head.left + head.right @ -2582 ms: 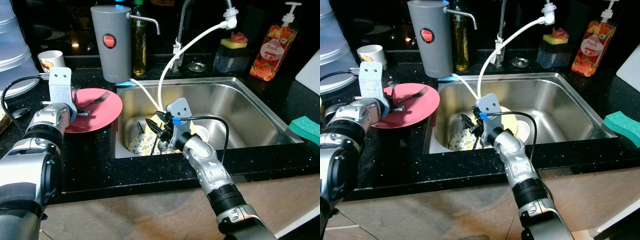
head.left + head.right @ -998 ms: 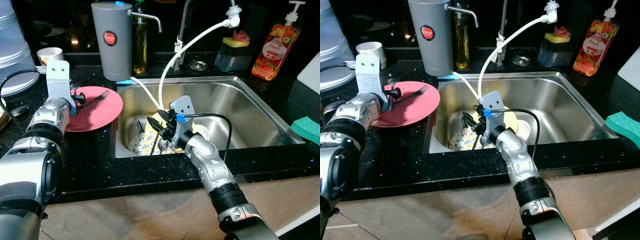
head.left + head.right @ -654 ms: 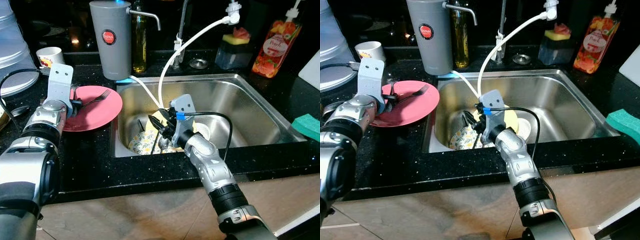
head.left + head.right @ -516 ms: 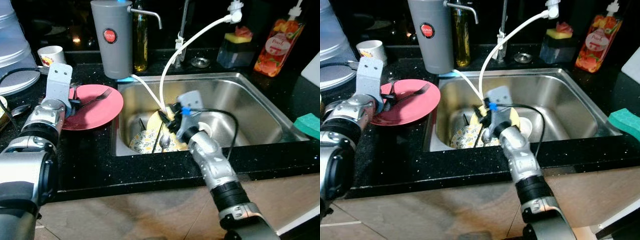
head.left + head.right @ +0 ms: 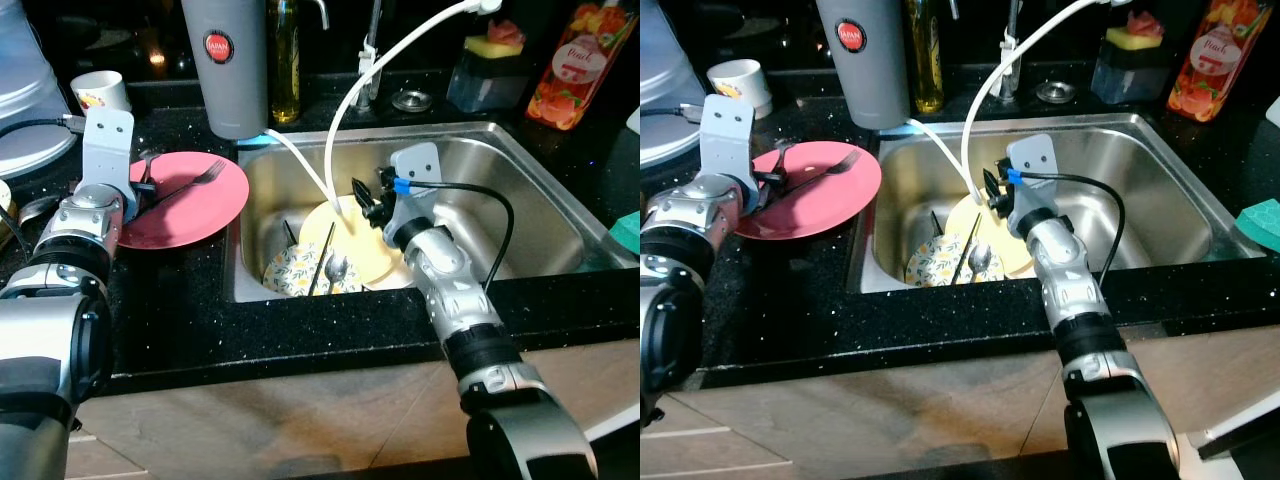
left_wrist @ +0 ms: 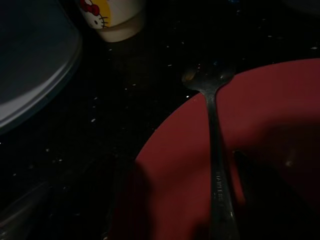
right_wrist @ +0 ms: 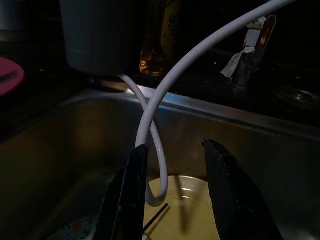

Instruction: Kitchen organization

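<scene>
Now your right end effector (image 5: 992, 190) hangs released and empty over the yellow plate (image 5: 352, 246) in the sink (image 5: 520, 190); I think you should lower and grasp its rim.

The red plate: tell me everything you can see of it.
The red plate is round, shallow and plain, with a matte look that could be plastic. It lies flat on the black speckled counter, left of the sink and in front of the grey canister. A metal fork rests on it, tines toward the canister. A spoon also lies across it, its bowl past the rim. The left gripper is at the plate's left edge, casting a shadow on it.
</scene>
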{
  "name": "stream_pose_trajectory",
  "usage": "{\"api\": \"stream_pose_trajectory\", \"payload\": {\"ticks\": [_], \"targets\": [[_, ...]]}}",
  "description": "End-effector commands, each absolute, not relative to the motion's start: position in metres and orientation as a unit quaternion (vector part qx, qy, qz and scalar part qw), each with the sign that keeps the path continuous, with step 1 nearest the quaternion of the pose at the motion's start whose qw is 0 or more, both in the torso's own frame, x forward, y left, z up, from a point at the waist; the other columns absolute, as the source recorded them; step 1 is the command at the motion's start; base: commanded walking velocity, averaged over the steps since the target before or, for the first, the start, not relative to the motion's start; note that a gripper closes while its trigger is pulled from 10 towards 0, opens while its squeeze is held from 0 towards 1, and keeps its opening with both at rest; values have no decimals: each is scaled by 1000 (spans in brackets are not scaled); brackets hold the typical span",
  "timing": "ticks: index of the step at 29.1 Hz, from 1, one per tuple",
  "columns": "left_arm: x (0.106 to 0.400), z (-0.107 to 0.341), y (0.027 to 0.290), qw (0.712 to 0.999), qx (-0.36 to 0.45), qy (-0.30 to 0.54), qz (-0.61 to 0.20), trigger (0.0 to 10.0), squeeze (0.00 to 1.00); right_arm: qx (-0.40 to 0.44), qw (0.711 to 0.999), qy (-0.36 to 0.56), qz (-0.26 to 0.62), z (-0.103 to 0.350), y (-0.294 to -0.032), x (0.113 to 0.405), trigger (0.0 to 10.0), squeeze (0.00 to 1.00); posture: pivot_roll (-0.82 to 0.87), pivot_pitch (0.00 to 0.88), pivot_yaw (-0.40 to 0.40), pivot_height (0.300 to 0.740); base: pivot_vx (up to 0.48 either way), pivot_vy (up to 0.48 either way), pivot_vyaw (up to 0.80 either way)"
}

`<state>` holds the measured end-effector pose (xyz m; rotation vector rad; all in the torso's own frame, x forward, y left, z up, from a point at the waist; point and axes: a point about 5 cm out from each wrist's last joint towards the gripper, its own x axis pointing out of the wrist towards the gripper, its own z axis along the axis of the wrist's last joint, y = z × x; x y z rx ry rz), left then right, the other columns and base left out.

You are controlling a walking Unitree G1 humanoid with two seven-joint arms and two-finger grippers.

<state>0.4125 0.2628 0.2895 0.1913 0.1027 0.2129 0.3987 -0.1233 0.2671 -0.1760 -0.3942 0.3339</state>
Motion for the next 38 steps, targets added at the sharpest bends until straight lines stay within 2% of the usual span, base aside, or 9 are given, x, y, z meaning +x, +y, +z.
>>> {"api": "stream_pose_trajectory", "payload": {"ticks": [1,2,3,4,5,6,22,36,38], "targets": [[412,274,261,989,68,86,100,9922,0,-94,964,-185,167,259,-125,400,10000,0,44,287,42,740,0,0,0],[412,273,260,990,55,86,99,9922,0,-97,963,-186,168,260,-124,400,10000,0,44,287,42,740,0,0,0],[413,273,258,990,43,89,96,7843,0,-106,961,-188,173,262,-124,401,10000,0,43,289,41,740,0,0,0],[413,273,258,990,42,90,95,7843,0,-108,960,-189,175,263,-124,402,10000,0,43,289,41,740,0,0,0],[413,271,256,991,18,97,91,314,0,-108,959,-190,178,265,-123,403,10000,0,39,292,41,740,0,0,0],[413,270,256,991,22,102,89,0,0,-108,959,-191,179,265,-123,403,10000,0,39,291,41,740,0,0,0],[410,269,266,984,77,122,103,0,0,-49,963,-187,188,269,-125,408,10000,0,44,283,35,740,0,0,0],[414,308,259,985,130,51,104,0,0,-29,962,-197,188,275,-124,409,10000,0,48,246,32,740,0,0,0],[415,321,252,987,135,24,89,0,0,-24,961,-201,186,278,-125,410,10000,0,49,235,30,740,0,0,0]]}}
